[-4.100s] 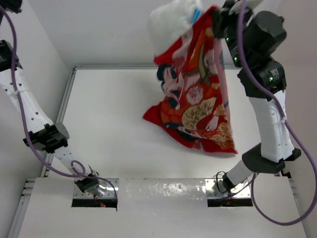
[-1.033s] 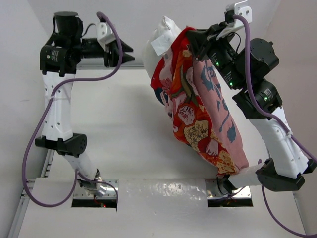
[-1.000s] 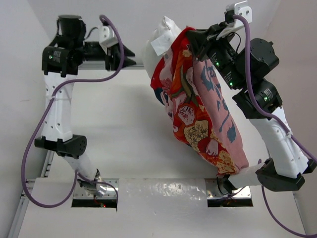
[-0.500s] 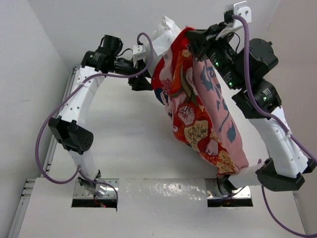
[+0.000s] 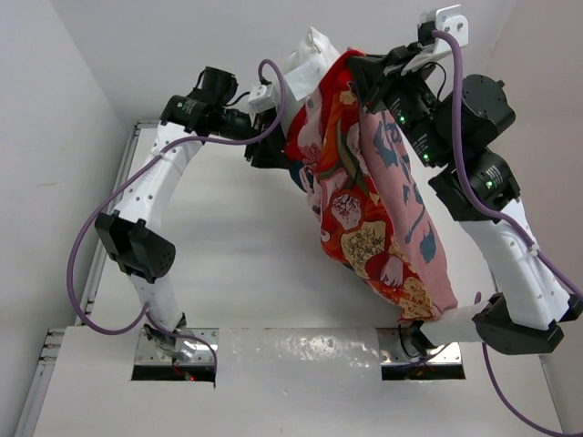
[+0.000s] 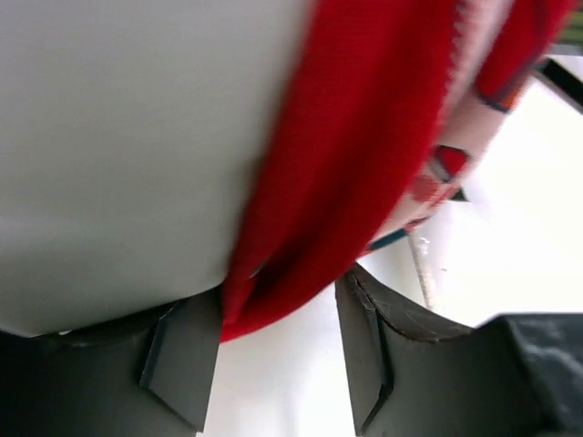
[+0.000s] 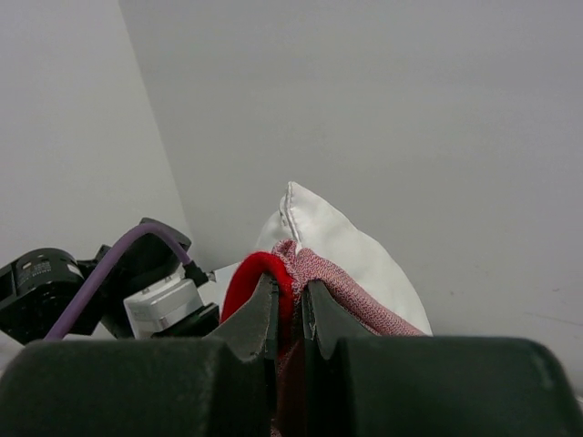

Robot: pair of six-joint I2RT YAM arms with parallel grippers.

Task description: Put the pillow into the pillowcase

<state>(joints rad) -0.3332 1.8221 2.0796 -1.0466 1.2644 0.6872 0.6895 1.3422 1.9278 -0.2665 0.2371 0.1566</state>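
Observation:
The red doll-print pillowcase [image 5: 364,209] hangs in the air, with my right gripper [image 5: 360,77] shut on its top hem. The white pillow [image 5: 310,55] sits inside it, one corner poking out above the opening. In the right wrist view the jaws [image 7: 290,291] pinch the red and pink hem [image 7: 346,300], with the pillow [image 7: 346,246] just behind. My left gripper [image 5: 278,150] is at the case's left edge. Its fingers [image 6: 182,364] stand apart, with a red fold of the pillowcase [image 6: 355,164] between them, lying against the left one. The pillow [image 6: 137,137] bulges above.
The white table [image 5: 209,246] lies below, with a metal rail [image 5: 118,209] along its left side. The case's lower end hangs close to the right arm's base [image 5: 510,328]. A purple cable [image 5: 100,228] loops beside the left arm. White walls close in behind and at the sides.
My left arm has swung in from the far left to the pillowcase's left edge, and its fingers now straddle the red hem. The right arm and hanging case have shifted, the case's lower end swinging toward the right arm's base.

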